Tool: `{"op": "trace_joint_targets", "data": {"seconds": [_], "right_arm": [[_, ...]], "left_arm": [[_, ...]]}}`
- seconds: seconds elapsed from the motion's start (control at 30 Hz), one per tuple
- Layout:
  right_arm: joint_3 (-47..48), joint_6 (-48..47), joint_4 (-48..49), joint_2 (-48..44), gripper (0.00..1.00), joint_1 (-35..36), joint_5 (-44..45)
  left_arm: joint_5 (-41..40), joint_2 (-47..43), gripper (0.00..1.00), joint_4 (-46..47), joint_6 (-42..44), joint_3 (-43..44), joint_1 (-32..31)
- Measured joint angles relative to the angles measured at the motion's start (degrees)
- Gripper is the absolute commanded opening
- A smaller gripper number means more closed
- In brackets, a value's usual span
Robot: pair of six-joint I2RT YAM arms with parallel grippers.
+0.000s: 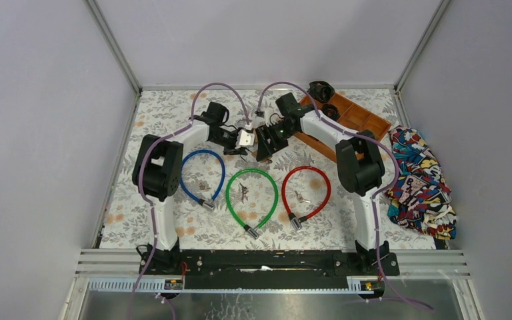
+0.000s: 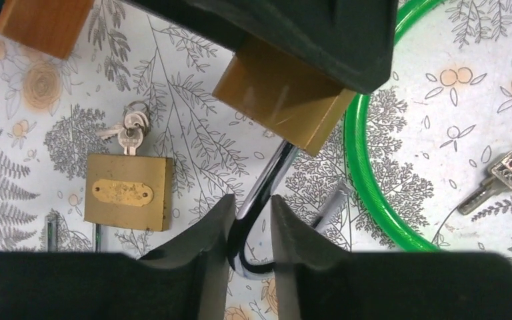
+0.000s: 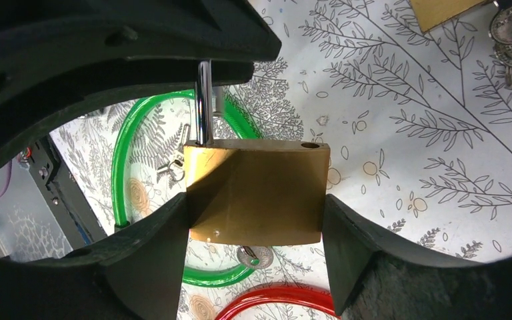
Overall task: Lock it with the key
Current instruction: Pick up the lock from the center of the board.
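A brass padlock (image 3: 257,193) hangs above the table between both grippers. My right gripper (image 3: 257,207) is shut on its body, one finger on each side. A key (image 3: 257,255) sticks out of its underside. Its chrome shackle (image 2: 257,200) is open: one leg sits in the body and the other hole (image 3: 310,145) is empty. My left gripper (image 2: 252,203) is closing on the shackle's bend. The held body also shows in the left wrist view (image 2: 287,100). In the top view the grippers meet at the table's far middle, left (image 1: 243,139) and right (image 1: 267,141).
A second brass padlock (image 2: 128,192) with keys (image 2: 132,127) lies on the table. Blue (image 1: 203,177), green (image 1: 253,200) and red (image 1: 307,193) cable locks lie in a row, with loose keys (image 2: 507,173). A wooden tray (image 1: 347,117) and patterned cloth (image 1: 420,180) sit at the right.
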Motion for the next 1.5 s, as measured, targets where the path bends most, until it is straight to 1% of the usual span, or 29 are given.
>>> {"op": "trace_joint_targets", "data": {"seconds": [0.03, 0.13, 0.17, 0.2, 0.23, 0.27, 0.3, 0.4, 0.47, 0.6, 0.7, 0.8, 0.83, 0.97, 1.07, 1.17, 1.27, 1.4, 1.5], "right_arm": [[-0.1, 0.0, 0.0, 0.0, 0.0, 0.0, -0.3], [-0.5, -1.7, -0.1, -0.1, 0.0, -0.1, -1.1], [-0.7, -2.5, -0.1, -0.2, 0.08, -0.2, -1.5], [-0.8, -2.8, -0.2, -0.5, 0.31, -0.2, -1.8], [-0.9, -3.0, -0.4, -0.7, 0.56, -0.2, -2.1], [-1.0, -3.2, -0.6, -1.1, 0.92, -0.2, -2.3], [-1.0, -3.3, -0.9, -1.7, 0.99, -0.3, -2.4], [-2.1, -3.1, -0.8, -5.6, 1.0, -0.9, -3.3], [-4.5, -2.8, -0.3, -10.9, 1.0, -1.6, -3.7], [-12.0, -1.6, 3.5, -27.2, 1.0, -2.7, -5.4], [-18.3, 1.4, 10.0, -40.1, 1.0, -2.6, -7.2], [-25.3, 5.3, 16.1, -50.9, 1.0, -0.8, -5.6], [-26.6, 6.2, 17.2, -52.8, 1.0, 1.6, -4.9], [-31.3, 10.5, 22.8, -57.1, 1.0, 8.6, -3.5], [-37.7, 15.1, 29.1, -60.5, 1.0, 9.4, -3.0], [-43.3, 20.3, 36.9, -63.5, 1.0, 9.5, -2.7], [-45.0, 23.8, 43.8, -64.3, 1.0, 10.8, -2.7], [-45.1, 25.3, 50.9, -64.3, 1.0, 14.7, -2.7], [-45.0, 26.3, 55.1, -63.8, 0.99, 15.9, -2.7]], "left_arm": [[0.1, 0.2, 0.0, -0.9, 1.0, 0.2, 0.0], [1.1, 0.1, 0.0, -3.0, 2.9, 0.3, 0.0], [1.6, 0.1, 0.0, -3.6, 3.4, 0.3, 0.0], [1.9, 0.1, 0.0, -4.1, 3.7, 0.3, 0.0], [2.1, -0.1, 0.0, -4.4, 3.7, 0.3, 0.0], [2.3, -0.6, 0.0, -4.7, 3.5, 0.3, 0.0], [2.4, -1.3, 0.0, -5.0, 3.0, 0.3, 0.0], [2.4, -4.9, 0.0, -5.3, 0.4, -0.8, -0.1], [2.6, -9.6, 0.0, -5.5, -2.5, -3.3, -0.2], [2.5, -20.7, 0.0, -6.9, -10.3, -7.3, -0.1], [2.8, -28.4, 0.0, -8.9, -17.1, -9.2, -0.4], [3.4, -36.6, 0.0, -9.8, -25.2, -11.3, -2.1], [3.7, -38.8, 0.0, -10.1, -27.2, -11.8, -2.7], [5.8, -49.7, 0.0, -8.2, -39.2, -15.3, -4.5], [6.4, -57.7, 0.0, -3.6, -49.9, -17.8, -4.6], [6.2, -63.3, 0.0, 3.7, -61.2, -19.3, -5.0], [5.4, -66.9, 0.0, 11.8, -71.8, -20.9, -5.4], [4.5, -68.9, 0.0, 20.0, -82.1, -23.3, -6.3], [4.3, -69.0, 0.0, 25.7, -88.6, -24.5, -6.6]]}}
